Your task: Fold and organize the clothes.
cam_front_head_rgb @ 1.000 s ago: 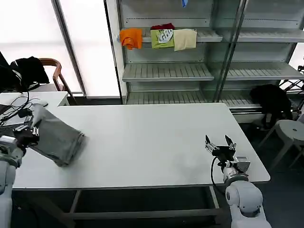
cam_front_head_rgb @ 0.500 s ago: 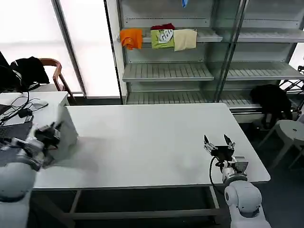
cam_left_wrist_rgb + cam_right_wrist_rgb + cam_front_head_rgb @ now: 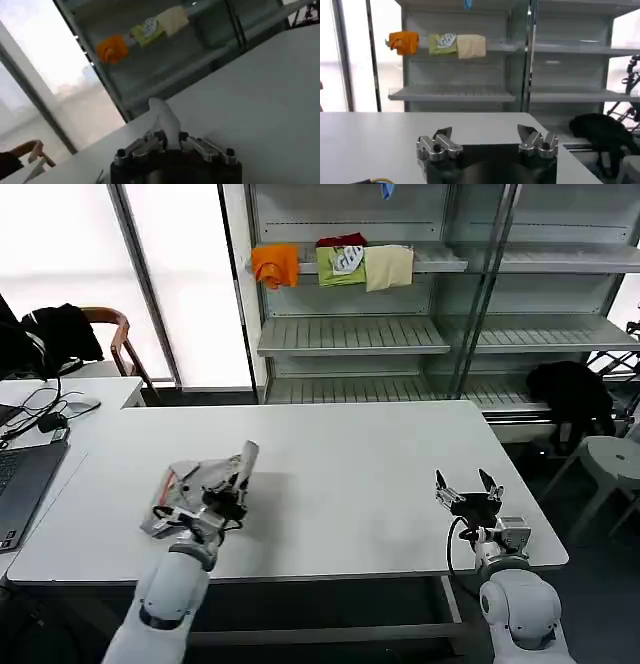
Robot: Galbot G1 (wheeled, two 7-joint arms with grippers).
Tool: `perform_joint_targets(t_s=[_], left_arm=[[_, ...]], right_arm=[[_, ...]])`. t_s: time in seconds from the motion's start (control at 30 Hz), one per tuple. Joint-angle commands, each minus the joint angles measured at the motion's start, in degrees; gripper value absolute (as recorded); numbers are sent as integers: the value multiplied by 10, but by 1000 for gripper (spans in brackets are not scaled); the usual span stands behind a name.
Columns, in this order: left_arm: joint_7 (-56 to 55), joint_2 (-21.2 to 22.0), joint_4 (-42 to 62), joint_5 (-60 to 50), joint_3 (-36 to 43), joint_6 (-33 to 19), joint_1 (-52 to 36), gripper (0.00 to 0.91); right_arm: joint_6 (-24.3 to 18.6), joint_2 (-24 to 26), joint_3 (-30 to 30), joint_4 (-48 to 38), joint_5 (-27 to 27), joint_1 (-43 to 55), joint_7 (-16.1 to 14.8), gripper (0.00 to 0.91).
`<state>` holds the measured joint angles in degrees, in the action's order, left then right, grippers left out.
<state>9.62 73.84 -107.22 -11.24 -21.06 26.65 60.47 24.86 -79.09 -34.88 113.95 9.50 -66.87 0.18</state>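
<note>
So the light grey shirt (image 3: 200, 484) is bunched up on the near-left part of the white table (image 3: 340, 474), kind of a crumpled heap with one flap of cloth sticking up toward the far side. You can spot a bit of orange trim along its left edge. The left gripper (image 3: 225, 496) is right on top of the bundle, and in the left wrist view a strip of pale fabric (image 3: 167, 125) runs up between its fingers (image 3: 142, 146), so it's clenched on the shirt, pinching that raised fold.

The right gripper (image 3: 467, 496) is way over on the near-right side of the table, well apart from the shirt, hovering just above the surface near the front edge. Its fingers (image 3: 437, 142) are spread wide with nothing between them.

Further out: a laptop (image 3: 22, 484) sits at the far left edge with some cables behind it. Beyond the table there's a metal shelving unit (image 3: 400, 334), and on its upper shelf hang an orange garment (image 3: 276, 262), a green one (image 3: 341, 264) and a cream one (image 3: 389, 266) side by side. A wooden chair (image 3: 112, 334) with a black garment (image 3: 62, 332) draped on it stands far left.
</note>
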Motion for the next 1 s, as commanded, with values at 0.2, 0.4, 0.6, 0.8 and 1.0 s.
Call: perform_joint_targets(t_s=[0.2, 0.4, 0.6, 0.8, 1.0], left_arm=[[-100, 107, 166, 72, 164, -70, -121, 856], [-127, 159, 202, 84, 174, -63, -156, 907], [-126, 122, 131, 129, 155, -40, -164, 907], [-95, 17, 35, 175, 81, -25, -129, 907], [-75, -45, -12, 225, -32, -26, -53, 907]], right_arm=[[13, -1, 13, -1, -14, 5, 3, 907], [16, -5, 19, -4, -18, 3, 3, 907], [41, -27, 46, -4, 27, 14, -14, 907], [62, -82, 105, -56, 78, 55, -26, 907], [83, -126, 168, -134, 129, 124, -54, 907]])
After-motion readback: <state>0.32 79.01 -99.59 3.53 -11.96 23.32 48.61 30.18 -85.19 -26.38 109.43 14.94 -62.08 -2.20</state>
